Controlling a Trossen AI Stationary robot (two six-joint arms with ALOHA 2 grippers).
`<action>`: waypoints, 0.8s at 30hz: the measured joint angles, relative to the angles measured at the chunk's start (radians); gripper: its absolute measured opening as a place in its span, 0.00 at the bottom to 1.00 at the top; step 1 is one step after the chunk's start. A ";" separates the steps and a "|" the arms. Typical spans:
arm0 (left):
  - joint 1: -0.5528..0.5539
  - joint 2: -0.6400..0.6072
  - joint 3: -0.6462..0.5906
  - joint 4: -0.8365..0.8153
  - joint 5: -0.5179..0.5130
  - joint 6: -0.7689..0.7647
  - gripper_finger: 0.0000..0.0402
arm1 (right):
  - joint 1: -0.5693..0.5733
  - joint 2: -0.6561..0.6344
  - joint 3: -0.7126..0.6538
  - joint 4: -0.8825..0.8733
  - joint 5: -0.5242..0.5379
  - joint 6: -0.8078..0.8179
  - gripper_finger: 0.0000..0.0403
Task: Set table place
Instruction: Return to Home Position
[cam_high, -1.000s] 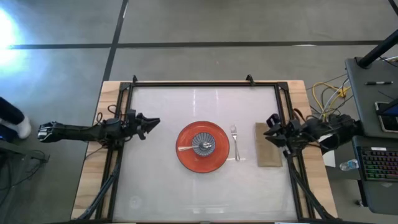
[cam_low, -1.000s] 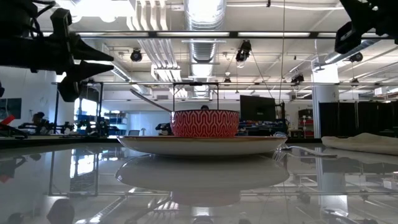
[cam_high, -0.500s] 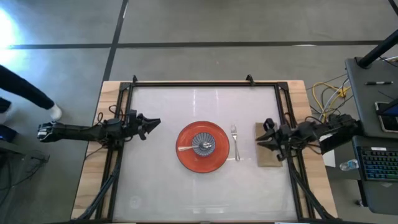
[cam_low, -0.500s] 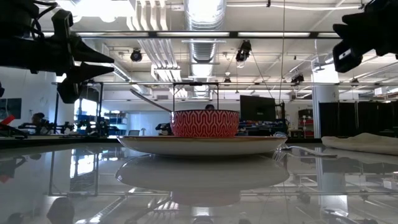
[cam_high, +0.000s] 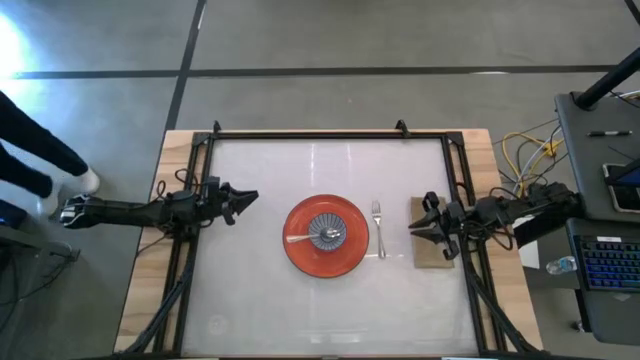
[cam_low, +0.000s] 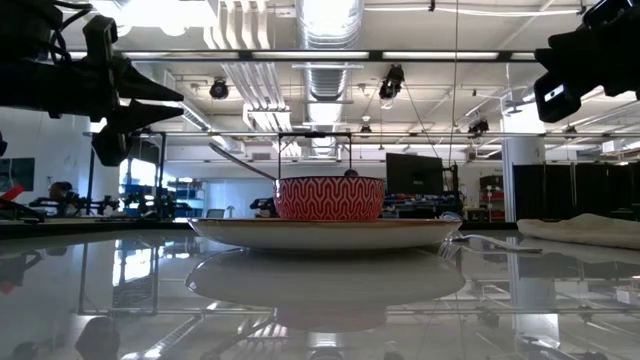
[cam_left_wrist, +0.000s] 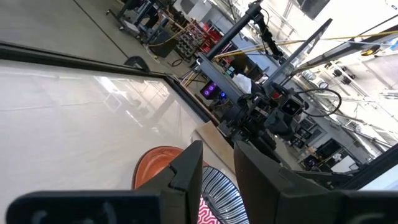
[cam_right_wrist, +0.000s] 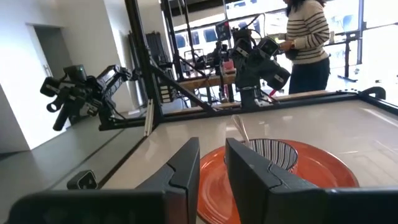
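Note:
On the white table (cam_high: 260, 290) lies an orange plate (cam_high: 300, 255) that carries a red patterned bowl (cam_low: 330, 198) with a spoon (cam_high: 300, 238) in it. Right of the plate a fork (cam_high: 378, 228) lies flat, and farther right a tan napkin (cam_high: 432, 255). My right gripper (cam_high: 413, 228) hangs level in the air above the napkin's left edge, pointing at the plate (cam_right_wrist: 323, 168), open by a narrow gap with nothing in it. By the table's left edge my left gripper (cam_high: 250, 196) waits level and high, open too, empty.
Black frame rails (cam_high: 330, 135) run along the table's far, left and right sides. A grey desk with a keyboard (cam_high: 610, 265) and cables stands to the right. A person's leg (cam_high: 30, 150) shows on the floor at the left. The same person (cam_right_wrist: 308, 37) stands beyond the table's left side.
My right gripper has come down a little and gone toward the plate and the near edge, tipping forward until it points level over the napkin. A person at the left of the floor has stepped closer to the table.

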 joint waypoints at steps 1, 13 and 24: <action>0.000 0.000 0.000 0.000 0.000 0.000 0.19 | 0.000 0.000 0.000 0.000 0.000 0.000 0.18; 0.000 0.000 0.000 0.000 0.000 0.001 0.19 | 0.000 0.000 0.000 0.000 0.000 0.000 0.18; 0.000 0.000 0.000 0.000 0.000 0.001 0.19 | 0.000 0.000 0.000 0.000 0.000 0.000 0.19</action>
